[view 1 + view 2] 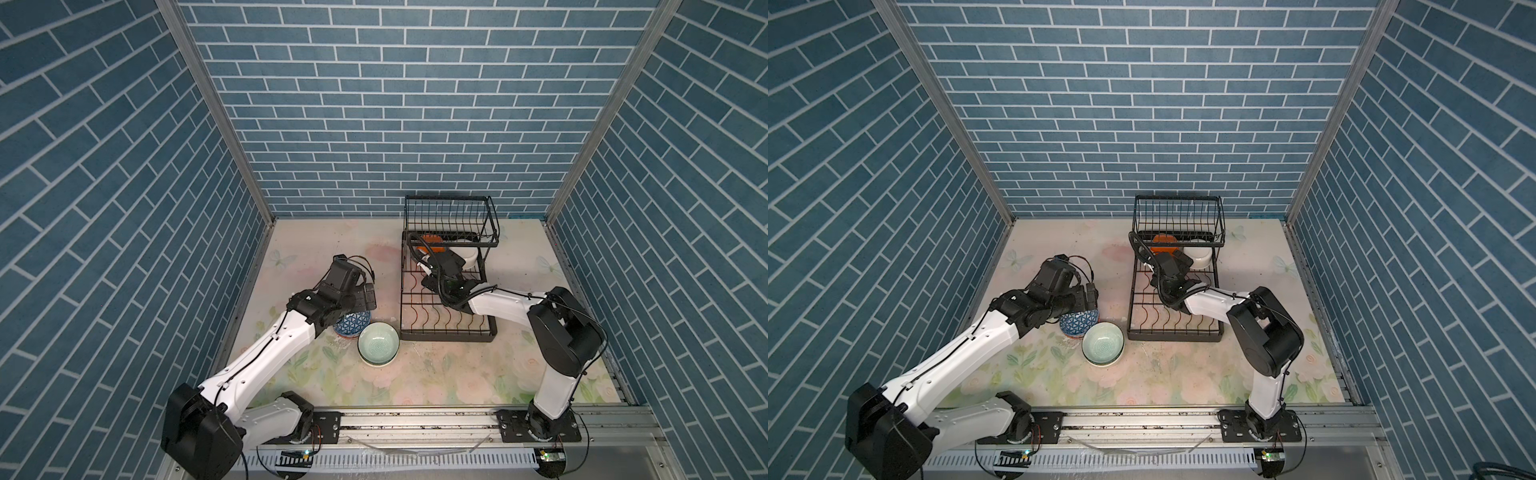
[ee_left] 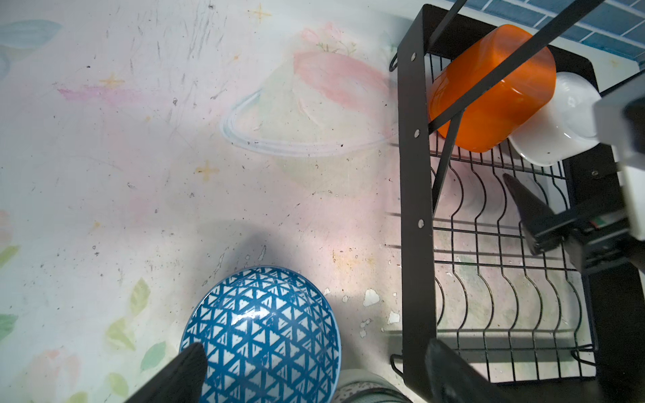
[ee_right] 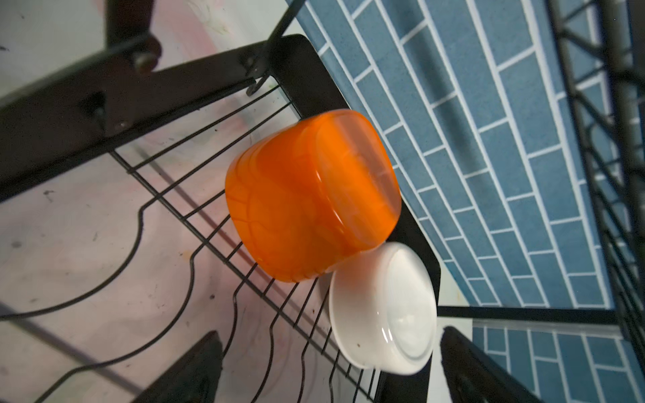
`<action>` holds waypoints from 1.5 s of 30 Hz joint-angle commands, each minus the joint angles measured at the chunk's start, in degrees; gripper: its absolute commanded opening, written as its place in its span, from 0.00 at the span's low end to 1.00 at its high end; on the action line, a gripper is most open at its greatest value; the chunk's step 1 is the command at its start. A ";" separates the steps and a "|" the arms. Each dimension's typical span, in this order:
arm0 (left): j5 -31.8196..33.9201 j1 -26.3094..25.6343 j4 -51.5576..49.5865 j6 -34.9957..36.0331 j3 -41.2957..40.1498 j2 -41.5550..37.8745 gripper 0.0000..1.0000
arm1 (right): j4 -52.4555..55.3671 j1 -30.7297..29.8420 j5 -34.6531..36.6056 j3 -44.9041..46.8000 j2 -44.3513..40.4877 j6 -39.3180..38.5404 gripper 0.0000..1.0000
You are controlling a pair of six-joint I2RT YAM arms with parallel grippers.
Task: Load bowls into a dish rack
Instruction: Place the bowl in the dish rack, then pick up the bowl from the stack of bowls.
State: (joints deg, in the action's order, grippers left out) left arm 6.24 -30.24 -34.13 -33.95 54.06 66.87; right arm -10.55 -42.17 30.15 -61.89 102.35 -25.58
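1. Left gripper (image 2: 314,349) — spread wide, nothing held. It hangs over the blue-and-white bowl (image 2: 265,331); contact can't be told.
2. Right gripper (image 3: 328,336) — spread wide, empty, inside the dish rack (image 1: 449,336) lower tray, near the white bowl (image 3: 384,310), not touching.
3. Orange bowl (image 3: 307,199) and white bowl lie tipped, touching, at the tray's far end under the raised basket, orange on the left.
4. Blue-and-white bowl sits on the table (image 1: 457,374) left of the rack, mint bowl (image 1: 379,344) just beside it, nearer.

- Both top views: bright, even overhead light; sharp focus.
- Right wrist view: orange bowl (image 3: 307,195) slightly blurred.
- Left wrist view: glare spot on patterned bowl (image 2: 261,331); soft shadow beside it.
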 commanded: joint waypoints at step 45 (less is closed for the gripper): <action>5.50 -17.54 -21.00 -15.34 1.62 0.40 0.78 | 48.86 -5.13 -18.27 -8.34 -20.93 50.81 0.71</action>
State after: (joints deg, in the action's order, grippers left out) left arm 10.48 -46.68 -53.93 -47.05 54.08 66.17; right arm 35.03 -46.89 11.57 -67.61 83.24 25.47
